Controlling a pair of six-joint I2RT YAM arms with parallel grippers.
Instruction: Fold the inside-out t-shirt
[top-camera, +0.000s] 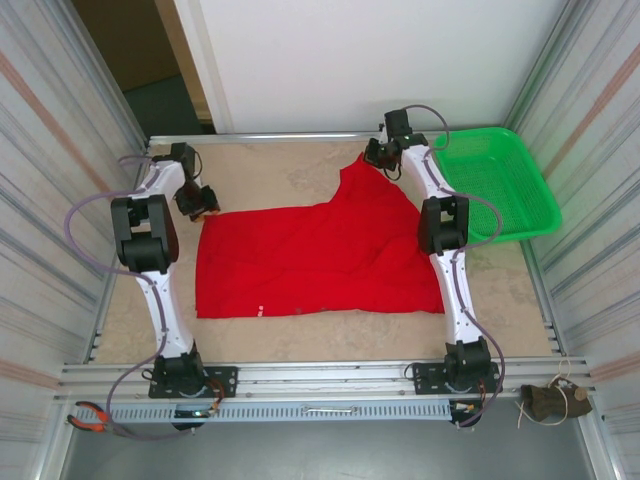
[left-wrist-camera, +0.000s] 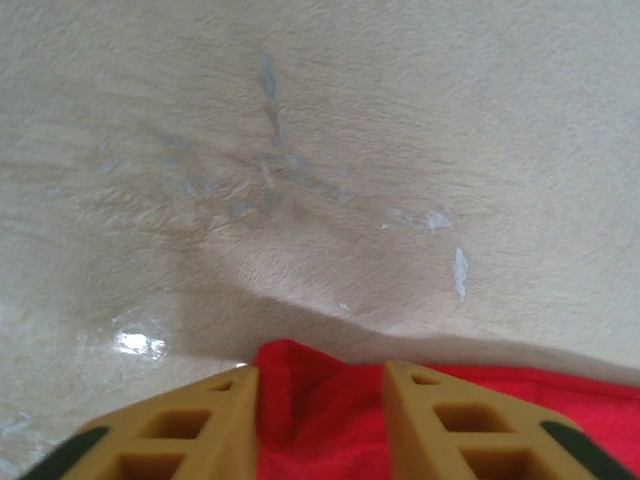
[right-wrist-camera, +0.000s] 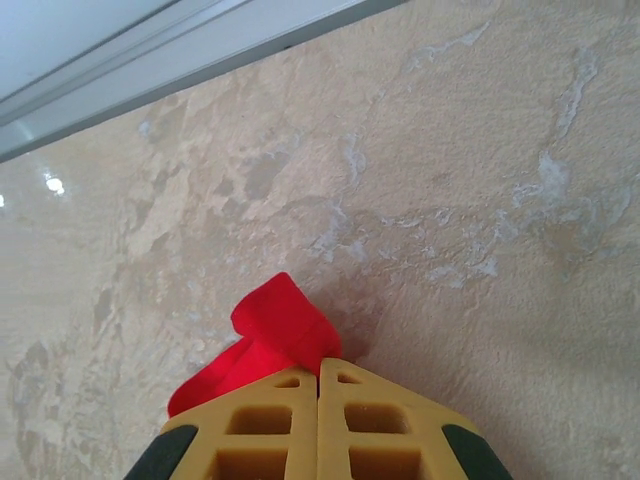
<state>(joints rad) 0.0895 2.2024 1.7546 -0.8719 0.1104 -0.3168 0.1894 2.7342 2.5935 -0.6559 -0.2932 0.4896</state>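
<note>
The left gripper (left-wrist-camera: 320, 372) should close squarely on the far-left corner of the bright red cloth t-shirt (top-camera: 320, 255) before lifting level with the right. Its jaws stand apart, straddling that corner. The right gripper (right-wrist-camera: 318, 365) is clamped on the raised far-right corner, and the rest of the shirt lies flat on the beige table (top-camera: 300, 335).

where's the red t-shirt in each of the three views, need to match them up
Top external: t-shirt spread across the middle of the beige tabletop, one corner drawn to the far right.
Left wrist: t-shirt at the bottom edge, between the left fingers.
Right wrist: t-shirt fold at bottom centre, pinched by the right fingers.
Shared landmark: the beige tabletop.
</note>
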